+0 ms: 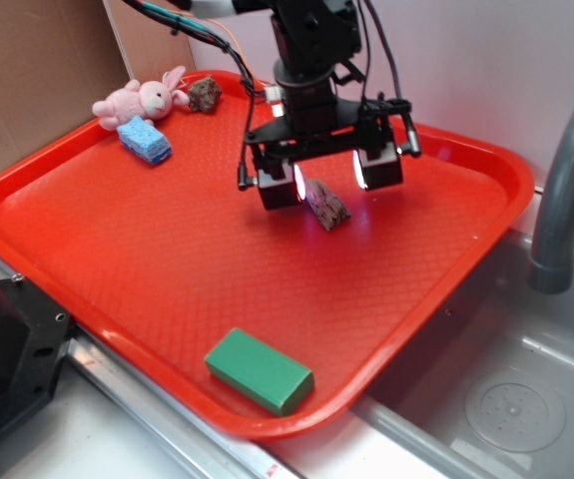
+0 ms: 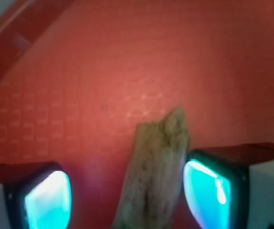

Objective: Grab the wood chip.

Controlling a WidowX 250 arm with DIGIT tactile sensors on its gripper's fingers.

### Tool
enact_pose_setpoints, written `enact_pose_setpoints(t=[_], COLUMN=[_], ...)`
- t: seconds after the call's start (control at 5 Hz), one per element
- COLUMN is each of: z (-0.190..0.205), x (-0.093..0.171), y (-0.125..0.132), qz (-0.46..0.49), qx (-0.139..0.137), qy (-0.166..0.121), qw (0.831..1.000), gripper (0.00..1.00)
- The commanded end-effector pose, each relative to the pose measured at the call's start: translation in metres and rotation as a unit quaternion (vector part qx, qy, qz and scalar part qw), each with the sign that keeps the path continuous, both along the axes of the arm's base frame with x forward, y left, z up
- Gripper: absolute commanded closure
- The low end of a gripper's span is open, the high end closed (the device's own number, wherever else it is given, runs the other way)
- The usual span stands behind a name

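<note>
Wood chip (image 2: 156, 176) between the spread-apart pads of the end effector (image 2: 127, 198), nearer one pad.

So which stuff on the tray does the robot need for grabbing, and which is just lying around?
Needed:
- wood chip
- gripper, open, a pad on each side of the chip

Lying around:
- pink plush bunny
- blue sponge
- dark brown lump
- green block
- red tray

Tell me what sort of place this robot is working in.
Probably a mock kitchen sink station: a red tray lies beside a steel sink basin with a grey faucet. The tray's plush bunny and green block suggest a test setup.
</note>
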State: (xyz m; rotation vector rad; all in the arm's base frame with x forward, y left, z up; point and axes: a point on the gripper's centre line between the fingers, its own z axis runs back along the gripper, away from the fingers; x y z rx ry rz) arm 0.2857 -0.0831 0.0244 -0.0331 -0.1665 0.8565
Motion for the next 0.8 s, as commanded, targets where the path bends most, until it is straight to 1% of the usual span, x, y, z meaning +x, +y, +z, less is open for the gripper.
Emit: enact_pose_setpoints(t=[0.0, 0.2, 0.4, 0.6], z=[0.005, 0.027, 0.055, 0.104], x=[0.009, -0.002, -0.016, -0.033], y=[0.0, 0.002, 0.014, 0.063], qz=[-0.03, -0.098, -0.225, -0.343], qx=[-0.021, -0.04, -0.047, 0.013], qy=[0.057, 0.033, -0.038, -0.15], qw=[0.998, 0.994, 0.973, 0.927], gripper=[1.0, 1.0, 1.0, 1.0])
